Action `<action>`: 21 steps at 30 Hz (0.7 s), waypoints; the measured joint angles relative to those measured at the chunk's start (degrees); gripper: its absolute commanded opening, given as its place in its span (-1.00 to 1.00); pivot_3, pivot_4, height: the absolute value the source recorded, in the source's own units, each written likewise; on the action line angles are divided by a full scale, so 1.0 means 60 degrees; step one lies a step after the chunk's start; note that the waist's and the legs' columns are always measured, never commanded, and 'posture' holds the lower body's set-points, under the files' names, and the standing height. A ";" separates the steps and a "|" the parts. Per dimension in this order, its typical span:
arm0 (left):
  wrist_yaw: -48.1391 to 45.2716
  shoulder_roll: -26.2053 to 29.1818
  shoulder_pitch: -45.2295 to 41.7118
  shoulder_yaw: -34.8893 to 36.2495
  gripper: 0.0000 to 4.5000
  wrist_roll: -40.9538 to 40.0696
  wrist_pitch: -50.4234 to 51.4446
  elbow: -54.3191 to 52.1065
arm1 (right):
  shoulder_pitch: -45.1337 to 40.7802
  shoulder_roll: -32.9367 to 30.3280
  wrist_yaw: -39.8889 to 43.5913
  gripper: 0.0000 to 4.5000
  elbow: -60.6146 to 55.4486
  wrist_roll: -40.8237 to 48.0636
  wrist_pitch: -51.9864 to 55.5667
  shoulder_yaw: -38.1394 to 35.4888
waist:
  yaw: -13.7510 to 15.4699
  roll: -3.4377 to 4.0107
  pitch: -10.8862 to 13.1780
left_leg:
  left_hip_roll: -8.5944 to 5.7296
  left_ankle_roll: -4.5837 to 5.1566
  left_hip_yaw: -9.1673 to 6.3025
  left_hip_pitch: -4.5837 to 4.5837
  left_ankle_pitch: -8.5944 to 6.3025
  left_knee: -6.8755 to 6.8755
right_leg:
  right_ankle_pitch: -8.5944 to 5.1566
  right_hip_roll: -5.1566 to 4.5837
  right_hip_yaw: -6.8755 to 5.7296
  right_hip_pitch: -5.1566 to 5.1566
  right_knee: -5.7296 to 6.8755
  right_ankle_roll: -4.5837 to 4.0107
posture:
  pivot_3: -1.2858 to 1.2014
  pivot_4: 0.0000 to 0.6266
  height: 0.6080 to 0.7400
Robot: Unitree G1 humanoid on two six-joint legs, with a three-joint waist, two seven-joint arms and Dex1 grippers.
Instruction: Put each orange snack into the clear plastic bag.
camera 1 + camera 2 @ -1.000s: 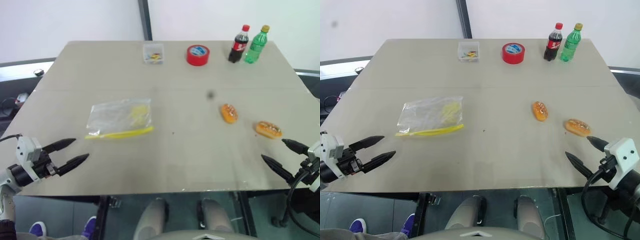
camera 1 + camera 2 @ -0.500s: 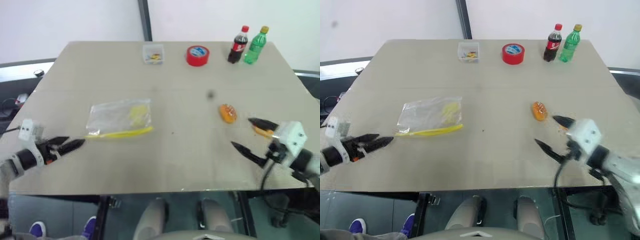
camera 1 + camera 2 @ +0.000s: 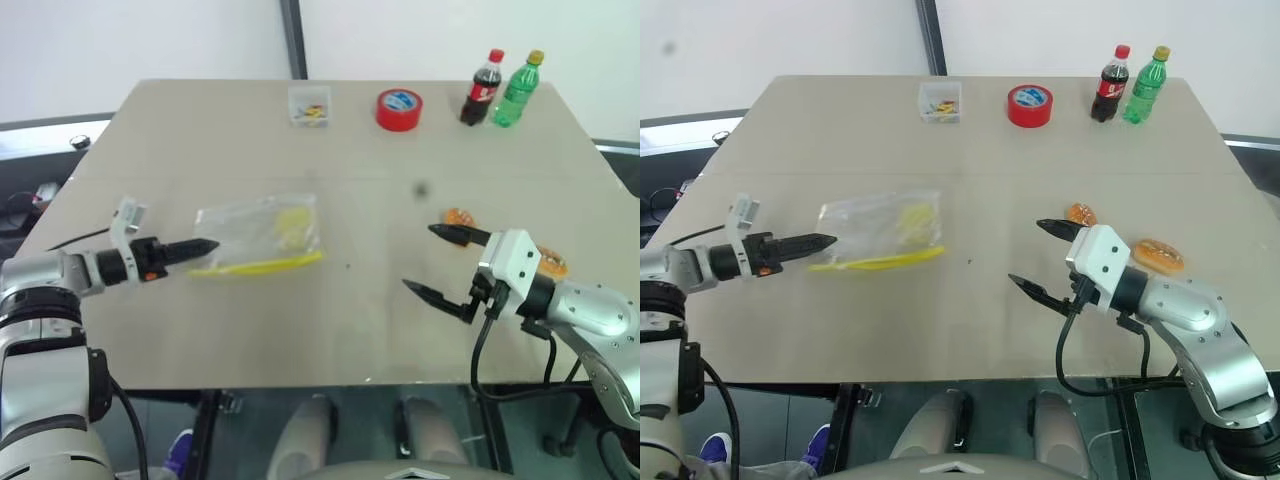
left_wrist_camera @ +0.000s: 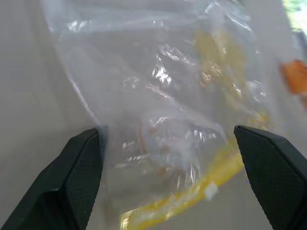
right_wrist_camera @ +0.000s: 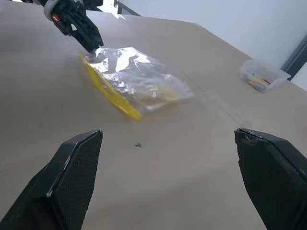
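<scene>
The clear plastic bag [image 3: 262, 232] lies flat on the left half of the table, its yellow seal strip [image 3: 262, 265] toward me. My left gripper [image 3: 197, 247] is open and low at the bag's left edge; in the left wrist view one finger [image 4: 81, 163] touches that edge and the bag [image 4: 182, 96] lies between the fingers. Both orange snacks sit on the right: one [image 3: 1080, 213] just behind my right gripper's upper finger, the other [image 3: 1158, 254] beside its white body. My right gripper [image 3: 1026, 252] is open, holds nothing and points left toward the bag [image 5: 134, 79].
Along the far edge stand a small clear box [image 3: 308, 106], a red tape roll [image 3: 399, 109], a cola bottle [image 3: 480, 88] and a green bottle [image 3: 518, 90]. The table's near edge [image 3: 330, 382] runs just under both arms.
My left gripper rolled and moved forward and right to the bag's left edge, nudging the bag slightly right. The right gripper swung left, from the table's right edge to in front of the snacks.
</scene>
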 measured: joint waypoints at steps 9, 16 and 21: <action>-0.1328 -0.0730 -0.0490 -0.0655 0.96 0.0250 0.0615 0.0537 | 0.0378 -0.0020 -0.0103 1.00 -0.0097 -0.0061 0.0011 -0.0182 | 0.0033 -0.0001 -0.0002 | 0.0004 0.0001 -0.0011 0.0003 0.0000 0.0008 | 0.0000 -0.0001 0.0001 0.0003 0.0008 0.0000 | 0.03 -0.52 1.00; -0.1396 -0.1507 -0.0270 -0.0815 0.96 0.0161 -0.0561 -0.0167 | 0.0578 -0.0070 -0.0155 1.00 -0.0329 -0.0060 0.0043 -0.0224 | 0.0069 0.0035 -0.0027 | 0.0010 0.0002 -0.0039 0.0003 0.0001 0.0008 | 0.0000 -0.0030 0.0003 0.0003 0.0012 0.0001 | 0.03 -0.52 1.00; 0.0003 -0.2377 -0.0673 0.0359 0.96 -0.0327 0.0798 0.0216 | 0.0679 -0.0069 -0.0349 1.00 -0.0585 -0.0060 0.0147 -0.0286 | 0.0107 0.0037 -0.0036 | -0.0010 0.0004 -0.0037 0.0005 0.0002 0.0046 | 0.0000 -0.0028 -0.0027 0.0023 0.0044 0.0011 | 0.03 -0.52 1.00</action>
